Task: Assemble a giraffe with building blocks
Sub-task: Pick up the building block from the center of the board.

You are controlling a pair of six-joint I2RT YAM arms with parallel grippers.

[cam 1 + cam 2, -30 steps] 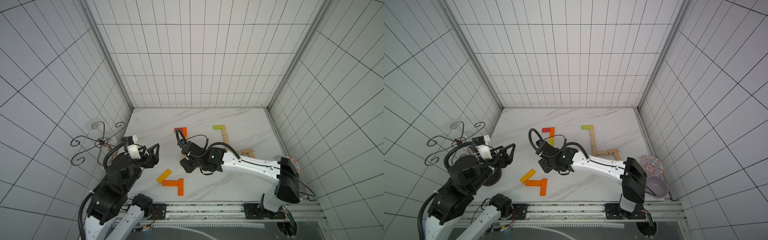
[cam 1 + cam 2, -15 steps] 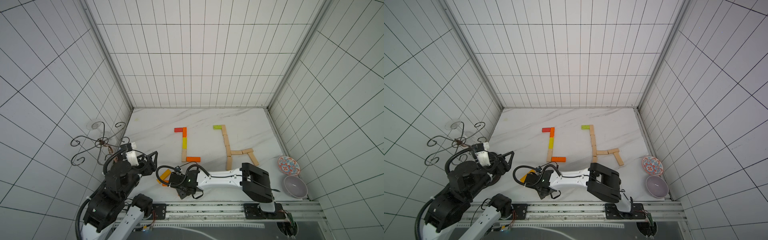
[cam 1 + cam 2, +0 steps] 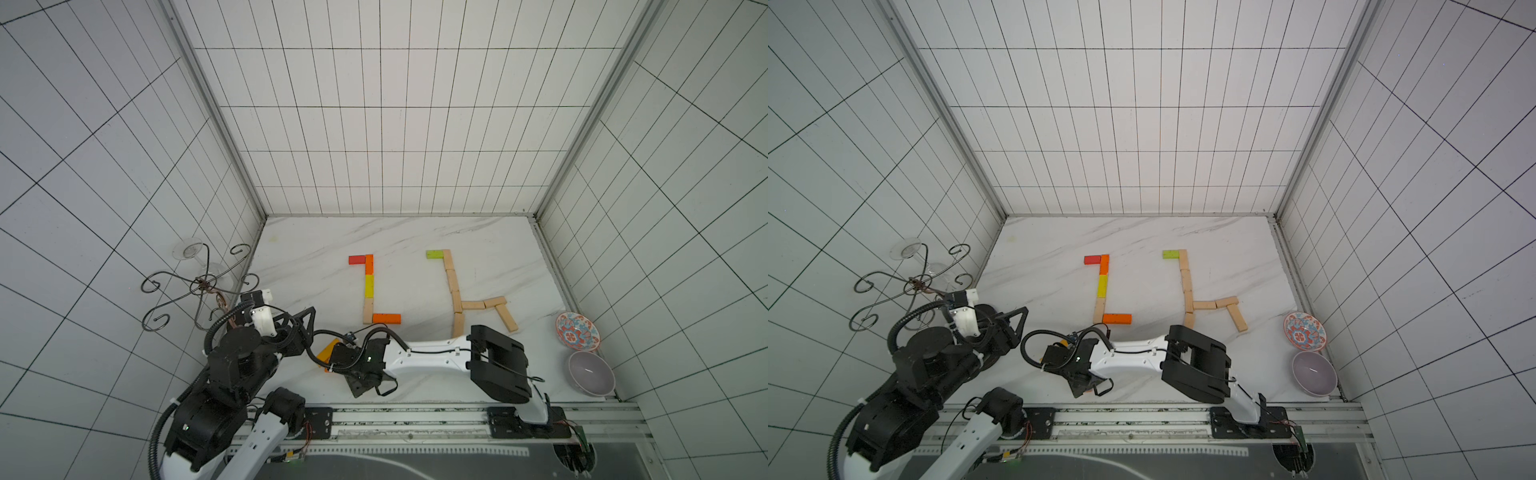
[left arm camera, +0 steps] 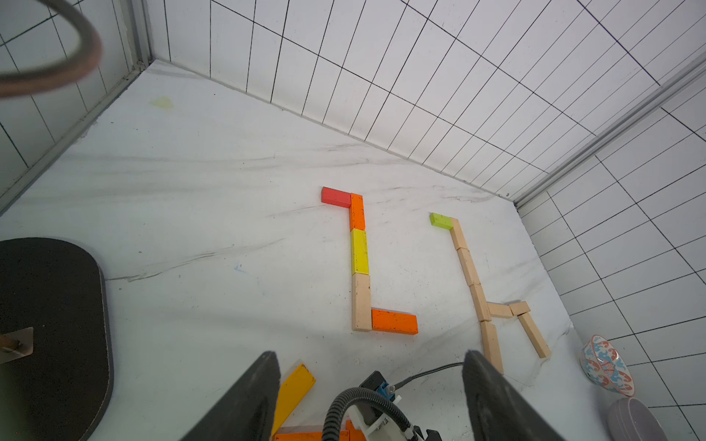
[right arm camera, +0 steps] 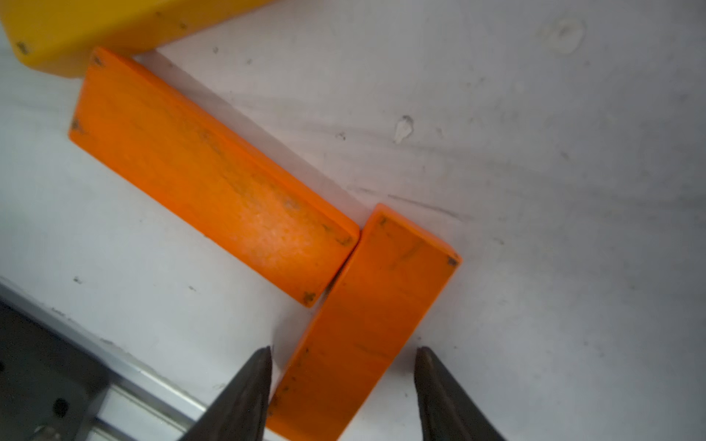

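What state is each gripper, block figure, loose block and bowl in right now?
left gripper: open, empty.
right gripper: open, astride an orange block, not clamped.
orange block: flat, touching the second orange block.
second orange block: flat, loose.
loose yellow block: flat.
coloured giraffe: unfinished; head, neck, one body block.
wooden giraffe: complete, both legs.
patterned bowl: upright, empty.
purple bowl: upright, empty.

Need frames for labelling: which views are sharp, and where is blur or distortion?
Both top views: evenly lit, coloured row sharp, wall tile lines splay from the wide lens. Left wrist view: same row crisp, brown wire curl blurred near the lens. Right wrist view: orange block slightly soft, dark fingertips blurred.
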